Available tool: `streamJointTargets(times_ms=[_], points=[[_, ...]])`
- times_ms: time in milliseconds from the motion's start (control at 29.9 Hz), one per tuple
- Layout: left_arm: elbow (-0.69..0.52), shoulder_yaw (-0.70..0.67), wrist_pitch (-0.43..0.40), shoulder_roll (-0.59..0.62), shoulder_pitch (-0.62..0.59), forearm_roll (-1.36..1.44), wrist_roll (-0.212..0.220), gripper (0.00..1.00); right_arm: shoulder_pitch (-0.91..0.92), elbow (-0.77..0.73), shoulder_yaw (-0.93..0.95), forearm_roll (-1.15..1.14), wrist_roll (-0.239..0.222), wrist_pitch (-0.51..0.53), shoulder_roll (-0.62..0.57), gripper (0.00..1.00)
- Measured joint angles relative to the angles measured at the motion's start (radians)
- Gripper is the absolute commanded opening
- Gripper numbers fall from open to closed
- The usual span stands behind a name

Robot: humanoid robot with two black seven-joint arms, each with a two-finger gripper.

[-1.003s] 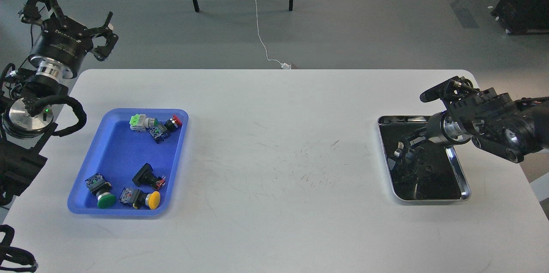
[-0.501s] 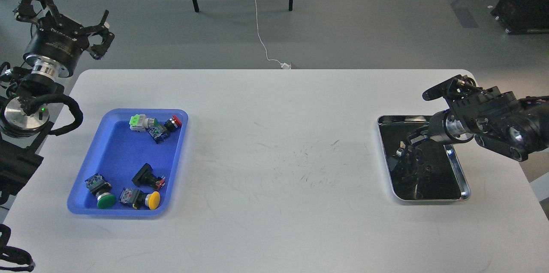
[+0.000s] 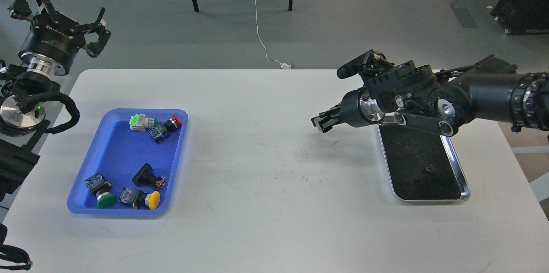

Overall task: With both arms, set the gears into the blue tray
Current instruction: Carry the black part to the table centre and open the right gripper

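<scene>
The blue tray (image 3: 115, 159) lies at the table's left and holds several push-button switches (image 3: 148, 199). One tiny black gear (image 3: 428, 168) rests on the dark bottom of the steel tray (image 3: 465, 187) at the right. My right gripper (image 3: 322, 122) hovers over the bare table just left of the steel tray, pointing left. Its dark fingers sit close together, and whether anything is between them does not show. My left gripper (image 3: 60, 11) is raised beyond the table's far left corner, claws spread open and empty, well behind the blue tray.
The white table (image 3: 266, 204) runs between the two trays with light scuff marks mid-table. The right forearm (image 3: 493, 97) crosses above the steel tray's far end. Black table legs and a white cable stand on the floor behind the table.
My right gripper has lifted out of the steel tray and swung left over the table. One gear now shows in the steel tray. My left gripper drifted slightly up and left.
</scene>
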Motion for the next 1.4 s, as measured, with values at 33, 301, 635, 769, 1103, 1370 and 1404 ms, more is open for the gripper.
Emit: streamJointTargets(times_ms=[33, 301, 635, 769, 1103, 1370, 1404], points=[[0.0, 0.001, 0.0, 0.003, 0.0, 0.0, 0.0, 0.98, -0.002, 0.0, -0.001, 0.005, 0.0, -0.006, 0.037, 0.2], [0.0, 0.005, -0.004, 0.031, 0.001, 0.0, 0.002, 0.98, -0.016, -0.004, -0.007, 0.049, 0.002, -0.013, 0.105, 0.2], [0.0, 0.006, -0.006, 0.043, 0.005, -0.001, 0.002, 0.98, -0.074, 0.001, -0.014, 0.076, 0.043, -0.022, 0.106, 0.2], [0.0, 0.008, -0.006, 0.044, 0.007, 0.0, 0.002, 0.98, -0.075, 0.024, -0.01, 0.089, 0.078, -0.029, 0.106, 0.2], [0.0, 0.008, -0.008, 0.046, 0.009, 0.0, 0.002, 0.98, -0.078, 0.071, -0.023, 0.078, 0.122, -0.032, 0.106, 0.21], [0.0, 0.008, -0.007, 0.046, 0.011, 0.0, 0.0, 0.98, -0.097, 0.068, -0.051, 0.078, 0.122, -0.032, 0.106, 0.27], [0.0, 0.008, -0.007, 0.046, 0.011, 0.0, 0.0, 0.98, -0.1, 0.067, -0.051, 0.079, 0.122, -0.032, 0.106, 0.31]])
